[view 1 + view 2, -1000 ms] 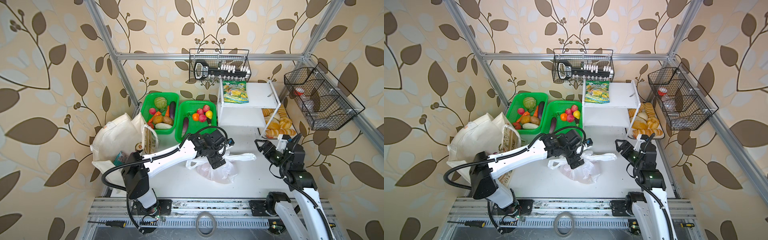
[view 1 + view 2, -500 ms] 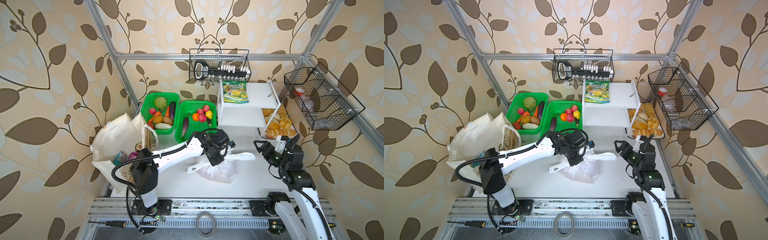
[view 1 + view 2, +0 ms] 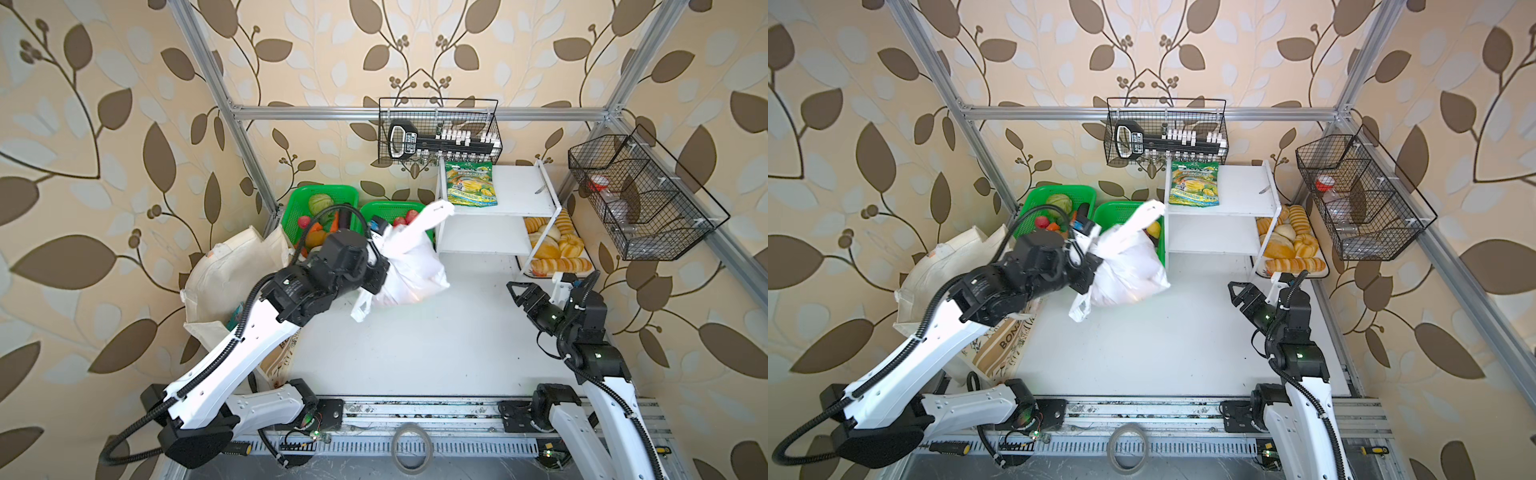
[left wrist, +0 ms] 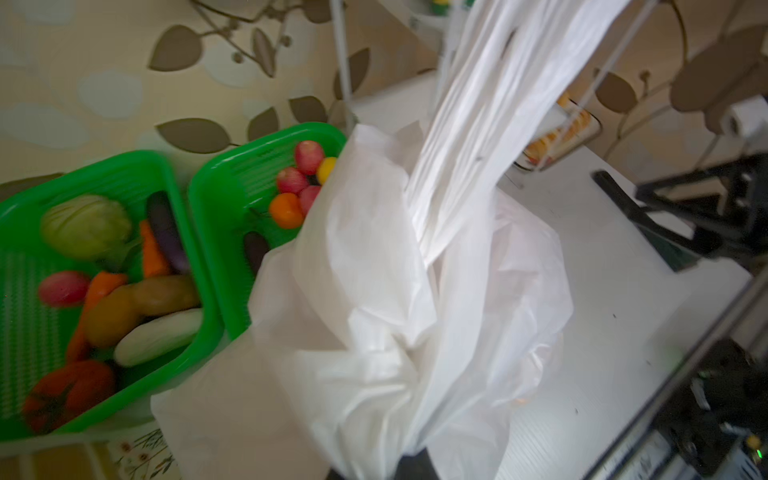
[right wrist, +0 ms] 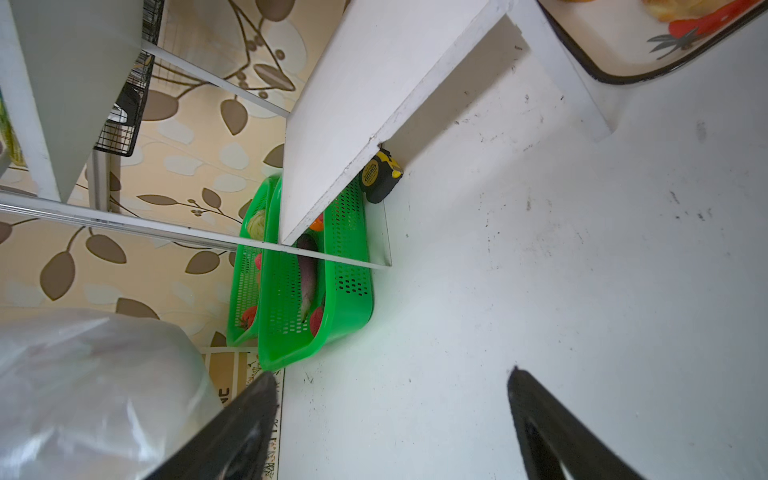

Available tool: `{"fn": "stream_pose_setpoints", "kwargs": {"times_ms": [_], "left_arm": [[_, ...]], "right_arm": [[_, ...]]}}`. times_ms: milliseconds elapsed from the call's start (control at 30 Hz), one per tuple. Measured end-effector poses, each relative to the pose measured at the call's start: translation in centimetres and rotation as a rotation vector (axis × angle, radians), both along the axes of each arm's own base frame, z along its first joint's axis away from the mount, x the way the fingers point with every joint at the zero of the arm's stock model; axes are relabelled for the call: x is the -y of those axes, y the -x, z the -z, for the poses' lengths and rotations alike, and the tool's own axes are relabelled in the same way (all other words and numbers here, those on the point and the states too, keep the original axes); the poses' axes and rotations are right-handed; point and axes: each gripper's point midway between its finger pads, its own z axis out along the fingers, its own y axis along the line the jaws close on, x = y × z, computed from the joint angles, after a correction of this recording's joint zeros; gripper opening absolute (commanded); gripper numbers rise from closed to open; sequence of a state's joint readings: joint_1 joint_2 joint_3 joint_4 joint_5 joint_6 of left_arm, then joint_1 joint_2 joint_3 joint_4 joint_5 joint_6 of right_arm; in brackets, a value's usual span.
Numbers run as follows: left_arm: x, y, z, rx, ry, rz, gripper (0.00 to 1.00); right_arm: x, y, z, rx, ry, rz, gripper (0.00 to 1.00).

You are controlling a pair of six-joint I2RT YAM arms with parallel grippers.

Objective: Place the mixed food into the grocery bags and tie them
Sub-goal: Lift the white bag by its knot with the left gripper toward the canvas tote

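The carrier bag point(image 3: 411, 270) is held before the two baskets point(image 3: 320, 189) at the back of the bench point(image 3: 415, 353) — the tote point(image 3: 232, 270) is set at the left, the shelf unit point(image 3: 519, 187) right of the baskets, the bread point(image 3: 557, 264) beyond it.

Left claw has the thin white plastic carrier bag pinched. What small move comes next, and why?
Probably carry the thin translucent white plastic carrier bag left to the tote with the left claw. The left claw is shut on the bag near its mouth, the right is open and empty, and the bag is already tied and only has to go into the tote.
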State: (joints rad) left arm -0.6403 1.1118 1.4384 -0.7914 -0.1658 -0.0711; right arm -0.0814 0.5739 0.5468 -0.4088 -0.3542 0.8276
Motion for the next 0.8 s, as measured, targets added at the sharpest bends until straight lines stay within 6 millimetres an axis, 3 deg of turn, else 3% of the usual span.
{"fn": "stream_pose_setpoints", "kwargs": {"times_ms": [200, 333, 567, 800], "left_arm": [[-9.7, -3.4, -7.3, 0.109, 0.04, -0.395, 0.0], [-15.5, -3.9, -11.5, 0.208, 0.063, -0.636, 0.0], [-22.7, -1.0, -12.8, 0.293, 0.027, -0.971, 0.0], [-26.3, 4.7, -9.0, 0.295, -0.016, -1.176, 0.0]], "right_arm": [[-0.1, 0.0, -0.3, 0.012, -0.012, -0.004, 0.87], [-0.2, 0.0, -0.4, 0.011, -0.02, -0.004, 0.87], [-0.3, 0.0, -0.5, 0.015, -0.026, -0.009, 0.87], [-0.6, -0.3, -0.1, -0.001, -0.034, -0.023, 0.87]]}}
